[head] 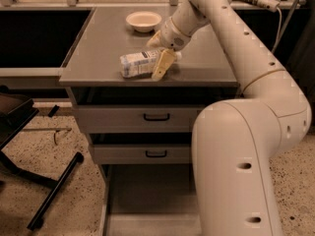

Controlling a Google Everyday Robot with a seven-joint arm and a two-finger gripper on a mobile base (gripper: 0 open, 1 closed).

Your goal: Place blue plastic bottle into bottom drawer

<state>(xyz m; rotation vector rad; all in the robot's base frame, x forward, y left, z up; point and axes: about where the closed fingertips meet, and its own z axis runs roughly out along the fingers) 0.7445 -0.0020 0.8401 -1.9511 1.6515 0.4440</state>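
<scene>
Gripper (157, 58) is down on the cabinet top (98, 48), fingers spread open around one end of the blue plastic bottle (139, 64), which lies on its side at 6 o'clock from the bowl (143, 20); bottom drawer (147, 195) is pulled out at 6 o'clock below

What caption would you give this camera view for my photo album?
Robot gripper at the blue plastic bottle lying on the cabinet top; bottom drawer open below.

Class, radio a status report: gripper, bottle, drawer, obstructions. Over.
Gripper at end of small blue-labelled plastic bottle, lying on grey cabinet top. Grey metal bottom drawer open. Cream round bowl behind, apart.
</scene>
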